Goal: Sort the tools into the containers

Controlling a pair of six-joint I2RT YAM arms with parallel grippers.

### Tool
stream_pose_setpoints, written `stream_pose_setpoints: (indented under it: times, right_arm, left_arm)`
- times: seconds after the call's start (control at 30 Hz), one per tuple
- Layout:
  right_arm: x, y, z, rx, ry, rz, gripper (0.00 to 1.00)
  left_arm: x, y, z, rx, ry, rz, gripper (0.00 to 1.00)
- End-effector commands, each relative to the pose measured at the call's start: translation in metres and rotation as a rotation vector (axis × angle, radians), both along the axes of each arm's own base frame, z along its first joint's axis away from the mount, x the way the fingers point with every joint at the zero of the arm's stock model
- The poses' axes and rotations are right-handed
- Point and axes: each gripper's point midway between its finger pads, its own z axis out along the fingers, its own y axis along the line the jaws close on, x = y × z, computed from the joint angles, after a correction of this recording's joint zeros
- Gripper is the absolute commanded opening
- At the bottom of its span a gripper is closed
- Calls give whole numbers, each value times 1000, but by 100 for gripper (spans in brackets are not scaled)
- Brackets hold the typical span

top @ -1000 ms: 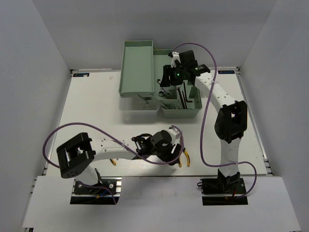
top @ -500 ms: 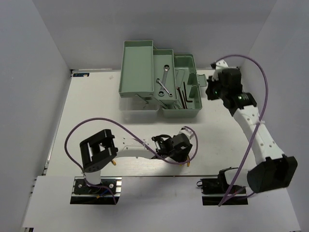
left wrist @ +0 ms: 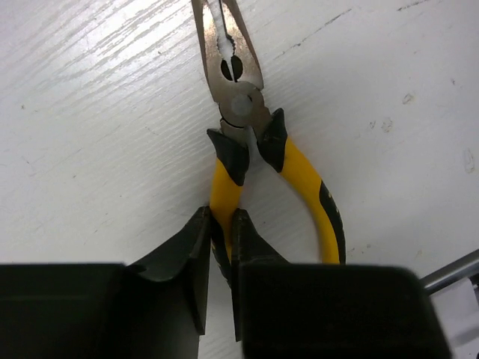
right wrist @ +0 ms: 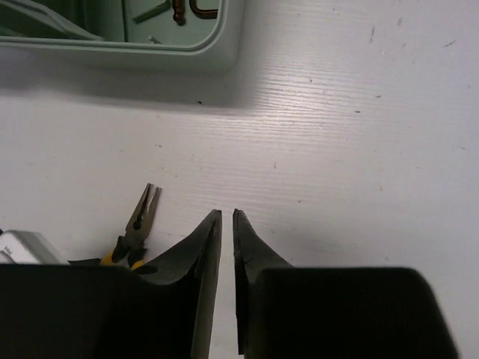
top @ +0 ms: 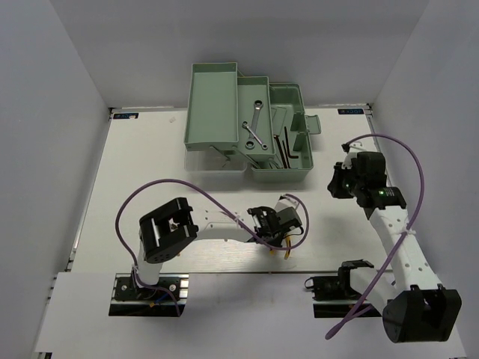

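White walls point(top: 60, 75) enclose a white table point(top: 150, 172) with 2 blue labels point(top: 124, 115) at its far corners.

Top view: bright, even overhead light; white tabletop point(top: 150, 164) almost shadowless, soft shade only beside pale mint-green plastic toolbox point(top: 213, 105) nr far edge. Wrist views: tabletop grain sharp w/ diffuse glare streaks; yellow-and-black-handled pliers point(left wrist: 239, 112) in focus; left gripper point(left wrist: 221, 217) fingers point(left wrist: 187, 254) dark, blurred, at frame bottom.

The white table point(top: 150, 164) carries the mint-green toolbox point(top: 213, 101) and yellow-handled pliers point(left wrist: 243, 112).
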Motion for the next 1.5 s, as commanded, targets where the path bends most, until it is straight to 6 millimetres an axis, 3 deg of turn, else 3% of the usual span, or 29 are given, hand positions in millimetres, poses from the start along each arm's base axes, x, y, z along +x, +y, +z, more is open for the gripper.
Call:
stream_pose_setpoints:
  times: [0.0, 0.03, 0.17, 0.2, 0.27, 0.37, 0.4, 0.47, 0.5, 0.53, 0.63, 0.8, 0.87, 0.97, 1.0, 1.1, 1.13, 1.17, 1.27, 1.33, 1.37, 1.4, 1.43, 1.47]
  right_arm:
    - [-4, 9, 3, 83, -15, 16, 19]
    - [-6, 9, 3, 91, -13, 14, 34]
    - [-13, 12, -4, 101, -12, 52, 67]
    - [-15, 11, -6, 94, -10, 63, 67]
    - [-18, 12, -8, 86, -11, 90, 67]
    - [-24, 15, -9, 99, -17, 127, 55]
    - [-27, 16, -12, 85, -19, 154, 41]
    - [-29, 20, -9, 99, -42, 194, 25]
    - [-30, 23, -9, 106, -45, 208, 8]
    - [-32, 25, -12, 114, -36, 226, 0]
    - [-39, 35, -13, 138, -29, 306, 0]
    - [-68, 68, -13, 258, -16, 557, 0]
    - [-77, 80, -7, 312, -35, 649, 0]
    - [-90, 92, -7, 332, -40, 757, 1]
    - [-93, 94, -8, 333, -34, 778, 3]
    - [-97, 102, -12, 311, -38, 849, 5]
    - [-98, 104, -13, 305, -36, 862, 5]
    - [-100, 107, -14, 301, -31, 885, 6]
    - [-102, 120, -17, 284, -21, 957, 7]
    - [-104, 141, -23, 276, -2, 1032, 9]
    - [-99, 147, -16, 250, -14, 1047, 9]
    - [-111, 164, -18, 224, -7, 1130, 11]
    - [-108, 169, -34, 193, 54, 1133, 11]
    - [-103, 179, -28, 173, 31, 1156, 17]
  left_arm:
    - [-1, 14, -8, 64, 0, 24, 8]
    - [-1, 13, -4, 54, -3, 24, 4]
    - [2, 10, 35, 0, -58, 17, 0]
    - [1, 3, 63, -64, -83, 1, 0]
    - [6, 3, 96, -111, -135, -14, 0]
    - [25, 14, 169, -241, -236, 13, 0]
    - [28, 17, 189, -270, -273, 19, 0]
    - [43, 34, 227, -302, -362, 57, 0]
    - [53, 40, 247, -326, -400, 86, 0]
    - [62, 51, 258, -306, -447, 114, 0]
    - [89, 82, 290, -307, -549, 235, 0]
    - [139, 131, 346, -309, -725, 391, 0]
    - [158, 140, 362, -299, -762, 429, 0]
    - [192, 162, 378, -250, -809, 489, 0]
    - [204, 160, 370, -215, -803, 484, 0]
    - [238, 181, 377, -184, -823, 543, 0]
    - [259, 187, 365, -148, -808, 548, 0]
    - [269, 190, 375, -163, -822, 566, 0]
    - [303, 200, 361, -97, -800, 581, 0]
    - [325, 208, 349, -64, -774, 596, 0]
    - [331, 207, 346, -70, -765, 587, 0]
    - [336, 209, 345, -68, -761, 589, 0]
    - [341, 212, 338, -49, -747, 594, 0]
    - [346, 216, 334, -41, -737, 597, 0]
